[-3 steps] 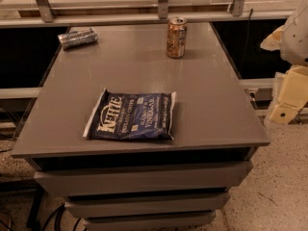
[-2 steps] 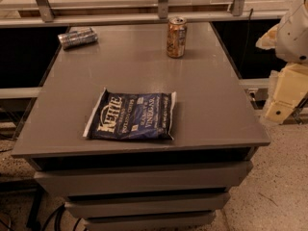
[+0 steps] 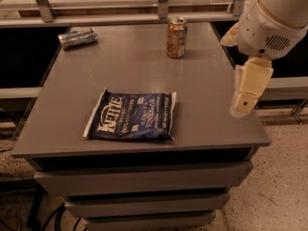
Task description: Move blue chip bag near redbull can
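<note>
The blue chip bag lies flat on the grey table, near its front edge and left of centre, with white "Kettle" lettering facing up. The redbull can lies on its side at the table's far left corner. My gripper hangs from the white arm over the table's right edge, pointing down, well right of the bag and apart from it. It holds nothing that I can see.
An orange-gold patterned can stands upright at the back of the table, right of centre. A metal railing runs behind the table. Drawer fronts sit below the top. Speckled floor lies to the right.
The arm and gripper have moved left, from beyond the table's right side to over its right edge. The bag and both cans have not moved.
</note>
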{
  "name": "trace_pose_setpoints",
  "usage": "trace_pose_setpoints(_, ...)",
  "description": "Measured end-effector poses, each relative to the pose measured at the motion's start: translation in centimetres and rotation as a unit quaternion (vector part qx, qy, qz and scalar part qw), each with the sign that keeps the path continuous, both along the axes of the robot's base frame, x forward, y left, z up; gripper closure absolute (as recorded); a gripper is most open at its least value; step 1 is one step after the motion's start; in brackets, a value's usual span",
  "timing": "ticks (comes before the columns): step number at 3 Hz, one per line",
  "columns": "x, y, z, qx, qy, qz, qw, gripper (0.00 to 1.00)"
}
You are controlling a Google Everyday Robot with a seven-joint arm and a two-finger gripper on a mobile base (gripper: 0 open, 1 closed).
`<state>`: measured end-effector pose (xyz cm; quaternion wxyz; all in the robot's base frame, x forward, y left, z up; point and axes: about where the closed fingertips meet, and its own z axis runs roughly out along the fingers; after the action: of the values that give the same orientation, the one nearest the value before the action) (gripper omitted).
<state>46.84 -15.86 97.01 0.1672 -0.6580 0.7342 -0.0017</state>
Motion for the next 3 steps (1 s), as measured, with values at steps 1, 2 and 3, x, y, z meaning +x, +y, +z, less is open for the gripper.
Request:
trace_pose_setpoints(1,1.6,3.4,-1.0,0.004,0.008,0.032,0.9995,0.0)
trace_pose_setpoints(2,3.0,9.4,-3.8,0.004,0.03,0.065,0.9974,0.0)
trace_pose_setpoints(3,3.0,9.4,-3.8,0.004,0.03,0.065,0.9974,0.0)
